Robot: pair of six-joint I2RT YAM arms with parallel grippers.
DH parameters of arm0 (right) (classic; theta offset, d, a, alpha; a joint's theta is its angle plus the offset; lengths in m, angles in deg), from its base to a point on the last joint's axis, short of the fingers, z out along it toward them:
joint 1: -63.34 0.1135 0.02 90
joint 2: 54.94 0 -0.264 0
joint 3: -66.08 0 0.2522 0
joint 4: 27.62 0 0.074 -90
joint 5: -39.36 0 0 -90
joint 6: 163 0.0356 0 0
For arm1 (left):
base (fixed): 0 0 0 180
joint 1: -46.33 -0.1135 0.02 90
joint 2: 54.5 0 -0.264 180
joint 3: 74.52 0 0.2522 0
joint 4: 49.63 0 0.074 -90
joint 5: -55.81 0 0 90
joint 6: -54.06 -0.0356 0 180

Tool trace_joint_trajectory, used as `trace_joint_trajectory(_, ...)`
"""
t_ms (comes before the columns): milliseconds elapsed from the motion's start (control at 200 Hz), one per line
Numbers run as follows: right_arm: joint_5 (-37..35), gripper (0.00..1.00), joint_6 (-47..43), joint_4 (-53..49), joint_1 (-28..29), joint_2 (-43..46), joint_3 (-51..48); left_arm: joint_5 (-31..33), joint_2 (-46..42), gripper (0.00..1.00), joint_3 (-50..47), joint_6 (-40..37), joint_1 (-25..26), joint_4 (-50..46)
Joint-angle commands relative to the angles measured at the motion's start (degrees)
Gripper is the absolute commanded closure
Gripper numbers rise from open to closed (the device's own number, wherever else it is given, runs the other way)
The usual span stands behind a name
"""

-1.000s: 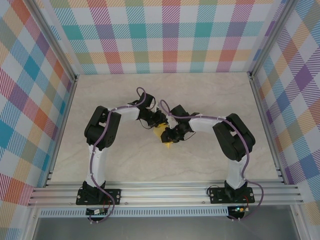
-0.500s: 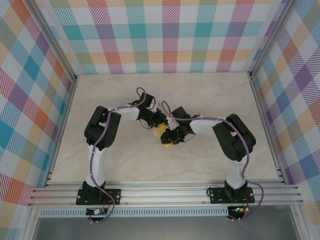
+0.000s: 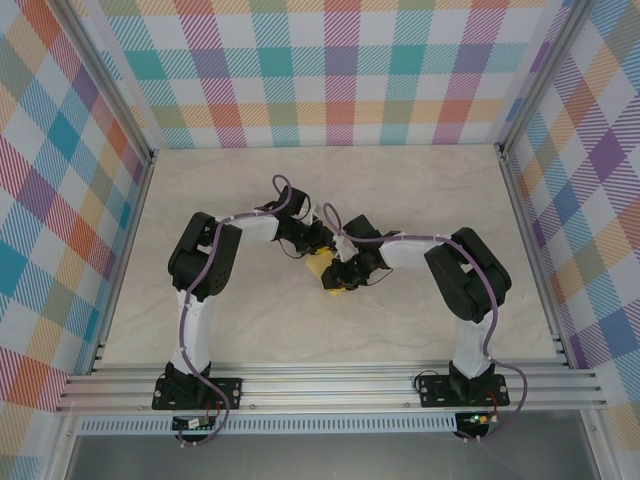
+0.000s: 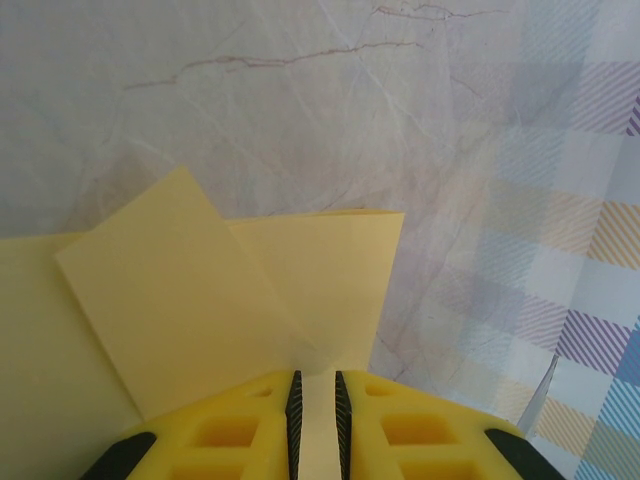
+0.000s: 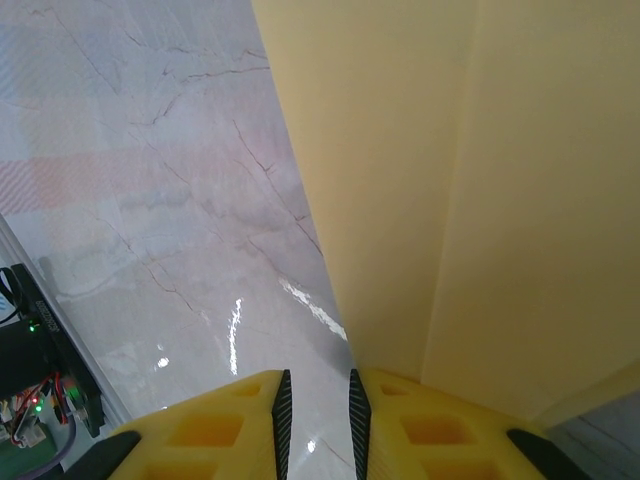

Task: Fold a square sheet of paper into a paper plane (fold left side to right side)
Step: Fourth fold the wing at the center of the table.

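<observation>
- Step in hand, as I judge it: part-way through the folding. The sheet of paper point(image 3: 322, 270) is already creased into a smaller shape, not yet a plane, and sits at mid-table point(image 3: 420, 200) where the two arms meet.
- Left gripper point(image 4: 315, 385): the jaws are nearly together, with a pale strip of the sheet between the black pads, so it is not pinching the paper.
- Left wrist view: one flap point(image 4: 180, 295) lies turned at an angle across a flatter layer with a straight folded top edge.
- Right gripper point(image 5: 315, 390): the jaws are a narrow slit apart and the table shows through the slit. The sheet's edge runs down to the right-hand finger point(image 5: 430, 420). I cannot tell whether it grips the paper or only touches it.
- Right wrist view: the paper looms close over the table, so it looks lifted rather than lying flat.
- Next move, my judgement: carry the left part across to the right, line up the edges, then press the crease. One gripper must anchor the sheet so it does not slide.
- Count: one sheet, two arms, two grippers, one table.
</observation>
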State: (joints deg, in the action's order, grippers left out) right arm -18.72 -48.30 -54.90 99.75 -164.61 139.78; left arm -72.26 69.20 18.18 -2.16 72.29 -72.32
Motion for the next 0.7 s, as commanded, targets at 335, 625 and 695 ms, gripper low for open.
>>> trace_joint_trajectory(335,2.1,0.78,-2.5,-9.4,2.0,3.7,-6.8,4.5,2.8,0.82,-1.9,0.3,-0.6,-2.9)
trace_joint_trajectory(625,2.2,0.78,-2.3,-9.3,0.7,9.3,-6.8,4.3,2.8,0.82,-1.9,0.3,-0.6,-2.8)
trace_joint_trajectory(695,2.1,0.79,-1.4,-7.4,-1.0,11.7,-5.8,4.3,2.8,0.82,-2.0,0.3,-0.7,-2.8)
